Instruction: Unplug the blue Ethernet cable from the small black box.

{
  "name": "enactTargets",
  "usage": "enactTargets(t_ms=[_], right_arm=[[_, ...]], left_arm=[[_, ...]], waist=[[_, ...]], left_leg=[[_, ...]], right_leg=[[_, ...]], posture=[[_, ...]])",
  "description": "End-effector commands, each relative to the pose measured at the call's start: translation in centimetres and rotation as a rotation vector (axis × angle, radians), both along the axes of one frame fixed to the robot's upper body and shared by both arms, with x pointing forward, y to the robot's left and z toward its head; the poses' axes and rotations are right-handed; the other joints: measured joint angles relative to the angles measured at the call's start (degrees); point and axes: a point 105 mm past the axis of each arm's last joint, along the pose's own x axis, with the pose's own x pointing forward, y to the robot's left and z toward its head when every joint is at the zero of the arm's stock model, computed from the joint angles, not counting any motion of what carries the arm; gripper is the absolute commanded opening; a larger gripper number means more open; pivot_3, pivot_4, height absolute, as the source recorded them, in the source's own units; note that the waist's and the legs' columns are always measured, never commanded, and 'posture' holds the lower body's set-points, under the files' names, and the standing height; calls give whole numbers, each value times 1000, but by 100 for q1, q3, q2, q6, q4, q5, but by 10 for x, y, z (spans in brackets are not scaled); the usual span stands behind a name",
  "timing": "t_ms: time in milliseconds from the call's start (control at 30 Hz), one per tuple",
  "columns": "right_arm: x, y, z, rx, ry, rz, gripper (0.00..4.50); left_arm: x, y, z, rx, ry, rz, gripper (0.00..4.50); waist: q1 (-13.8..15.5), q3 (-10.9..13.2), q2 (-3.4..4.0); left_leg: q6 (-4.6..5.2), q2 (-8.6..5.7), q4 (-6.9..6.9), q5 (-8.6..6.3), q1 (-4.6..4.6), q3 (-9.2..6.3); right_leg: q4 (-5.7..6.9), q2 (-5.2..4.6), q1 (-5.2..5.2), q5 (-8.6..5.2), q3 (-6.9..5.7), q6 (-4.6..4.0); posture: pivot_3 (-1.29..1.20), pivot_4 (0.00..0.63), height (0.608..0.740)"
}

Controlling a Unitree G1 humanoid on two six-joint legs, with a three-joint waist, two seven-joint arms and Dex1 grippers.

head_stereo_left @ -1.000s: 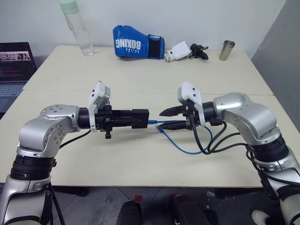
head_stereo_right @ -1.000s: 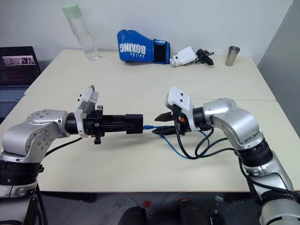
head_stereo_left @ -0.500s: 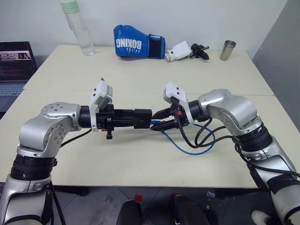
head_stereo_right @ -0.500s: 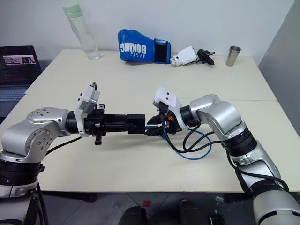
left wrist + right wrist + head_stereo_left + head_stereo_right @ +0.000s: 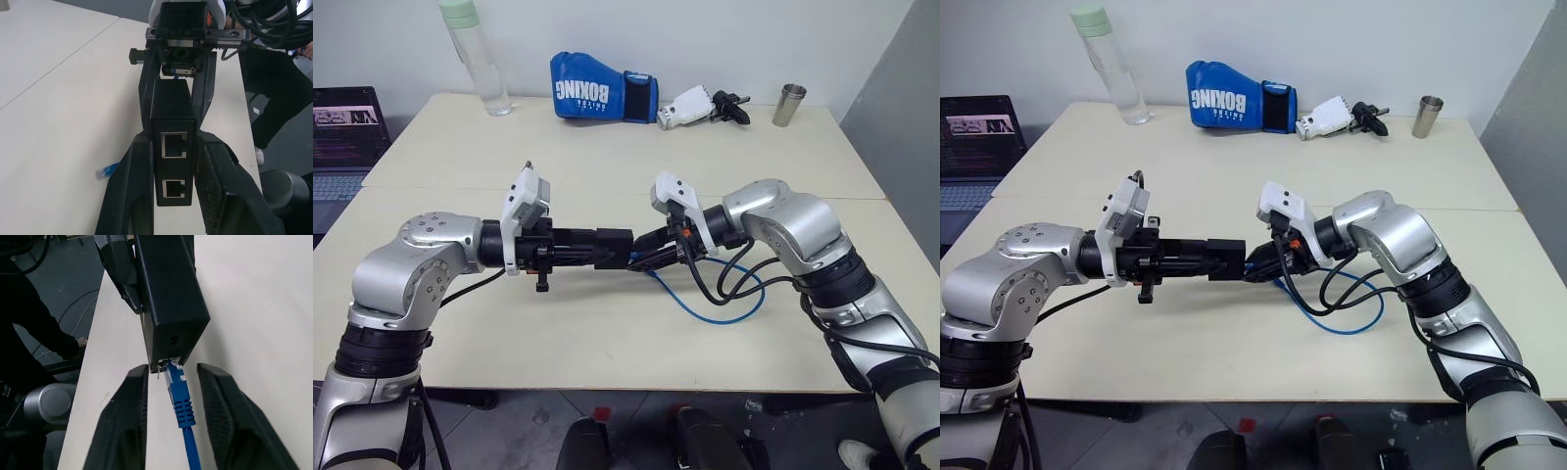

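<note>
My left tool point(image 5: 171, 196) clamps the small black box point(image 5: 612, 246) above the bench's point(image 5: 607, 157) front half. My right tool point(image 5: 171, 396) straddles the blue Ethernet cable point(image 5: 178, 396) plug, fingers apart, plug still seated.

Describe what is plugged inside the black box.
The blue cable's plug sits in the box's end port; its tip is hidden. Two ports on the other end look empty.
</note>
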Motion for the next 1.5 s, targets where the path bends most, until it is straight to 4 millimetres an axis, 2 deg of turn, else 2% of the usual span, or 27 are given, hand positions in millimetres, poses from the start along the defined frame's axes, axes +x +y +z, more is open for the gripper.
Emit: enactTargets(t_ms=[33,867,967,1500], right_arm=[[-2,2,13,-3,-54,42,686],[-5,-3,13,-57,-22,112,671],[-5,-3,14,-54,-25,112,11],[-2,-5,13,-48,-20,73,12]], left_arm=[[-7,-3,10,21,-57,-42,791],[-10,-4,8,55,-54,-90,790],[-9,-4,8,54,-55,-89,779],[-7,-4,9,46,-59,-73,779]], waist=[[0,0,0],[1,1,1],[0,1,1],[0,1,1]], left_leg=[[0,0,0,0,0,0],[0,0,0,0,0,1],[0,0,0,0,0,1],[0,0,-1,0,0,1]], right_leg=[[0,0,0,0,0,0],[0,0,-1,0,0,-1],[0,0,-2,0,1,-1],[0,0,-2,-1,0,-2]], posture=[[0,150,740],[0,150,740],[0,150,740],[0,150,740]])
